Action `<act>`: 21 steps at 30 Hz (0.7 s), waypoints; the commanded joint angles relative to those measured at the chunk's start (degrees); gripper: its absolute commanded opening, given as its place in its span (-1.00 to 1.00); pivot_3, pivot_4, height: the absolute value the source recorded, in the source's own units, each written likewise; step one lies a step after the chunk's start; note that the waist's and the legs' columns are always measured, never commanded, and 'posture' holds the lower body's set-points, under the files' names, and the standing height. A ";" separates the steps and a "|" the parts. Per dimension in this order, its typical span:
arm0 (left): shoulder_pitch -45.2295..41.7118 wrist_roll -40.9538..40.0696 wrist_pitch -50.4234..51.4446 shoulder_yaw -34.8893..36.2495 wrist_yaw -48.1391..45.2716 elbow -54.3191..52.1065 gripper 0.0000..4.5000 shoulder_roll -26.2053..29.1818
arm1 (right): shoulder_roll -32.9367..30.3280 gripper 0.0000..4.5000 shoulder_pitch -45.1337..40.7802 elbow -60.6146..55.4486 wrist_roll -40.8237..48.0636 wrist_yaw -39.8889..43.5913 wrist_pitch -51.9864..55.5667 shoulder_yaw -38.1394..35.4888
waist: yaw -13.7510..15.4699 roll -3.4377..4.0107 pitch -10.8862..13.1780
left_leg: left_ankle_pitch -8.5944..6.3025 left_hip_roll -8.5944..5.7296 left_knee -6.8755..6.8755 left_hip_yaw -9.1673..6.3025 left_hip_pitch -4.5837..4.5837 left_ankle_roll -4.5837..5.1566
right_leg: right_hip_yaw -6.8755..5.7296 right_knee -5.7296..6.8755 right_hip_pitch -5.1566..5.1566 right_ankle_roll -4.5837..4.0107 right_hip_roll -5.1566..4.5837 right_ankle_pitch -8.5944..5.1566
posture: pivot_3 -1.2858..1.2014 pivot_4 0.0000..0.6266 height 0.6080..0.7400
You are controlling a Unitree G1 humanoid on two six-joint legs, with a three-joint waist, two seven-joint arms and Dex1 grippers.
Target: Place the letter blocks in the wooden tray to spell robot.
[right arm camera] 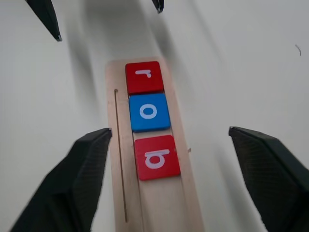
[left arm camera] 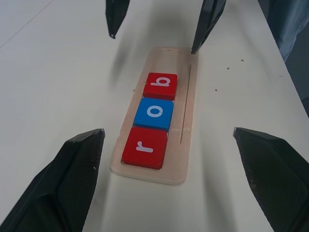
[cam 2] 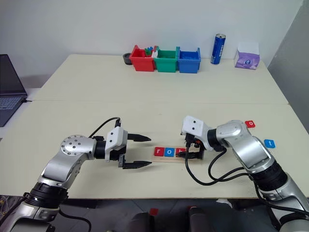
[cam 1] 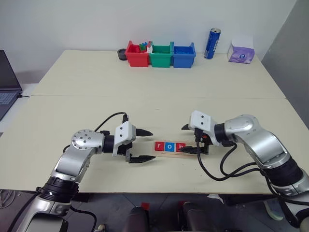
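The wooden tray (cam 1: 169, 154) lies near the table's front edge, between my two grippers. Three letter blocks sit in it side by side from its left end: a red r (left arm camera: 145, 146), a blue o (left arm camera: 154, 113) and a red b (left arm camera: 161, 85). The tray's right part (right arm camera: 159, 203) is bare wood. My right gripper (cam 1: 183, 139) hangs open just above that end, holding nothing, with the b block (right arm camera: 156, 157) between its fingers. My left gripper (cam 1: 153, 145) stands open and holds nothing at the tray's left end. A loose red block (cam 2: 249, 124) and a loose blue block (cam 2: 269, 143) lie on the table to the right.
At the table's back edge stand a red bin (cam 1: 137, 54), a green bin (cam 1: 161, 55) and a blue bin (cam 1: 184, 55), a black ring (cam 1: 121, 54), a blue can (cam 1: 212, 43) and a purple tissue box (cam 1: 241, 52). A laptop (cam 1: 7, 84) sits at the far left.
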 commanded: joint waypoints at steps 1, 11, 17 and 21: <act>-0.17 -0.38 -0.77 0.72 -0.17 -0.70 1.00 0.14 | -1.21 0.23 1.22 -1.07 -1.67 -1.04 -2.07 0.25 | -0.05 0.00 0.01 | 0.00 0.00 0.00 0.01 0.00 0.00 | 0.01 -0.01 0.00 0.00 -0.01 0.00 | 0.03 -0.52 1.00; -0.71 -0.05 -0.80 0.47 0.11 -0.50 1.00 -0.34 | -1.02 -1.00 0.32 5.00 -6.27 -0.26 -7.11 3.10 | -0.24 0.00 0.01 | 0.00 0.01 -0.01 0.02 0.01 0.00 | 0.02 0.00 -0.01 0.00 0.02 0.00 | 0.03 -0.52 1.00; -0.53 0.04 -0.84 0.65 0.37 -0.55 1.00 -0.25 | -0.99 -1.00 -0.16 5.80 -7.03 1.00 -8.05 3.85 | -0.22 0.00 0.01 | 0.00 0.00 0.00 0.01 0.01 0.00 | 0.02 0.00 -0.01 0.00 0.01 0.00 | 0.03 -0.52 1.00; -0.21 0.01 -1.01 0.81 0.23 -0.56 1.00 -0.04 | -1.49 -1.00 -0.49 6.02 -7.89 1.85 -8.45 4.79 | -0.21 0.00 0.01 | 0.00 0.00 0.00 0.01 0.01 0.00 | 0.02 0.00 -0.01 0.00 0.01 0.00 | 0.03 -0.52 1.00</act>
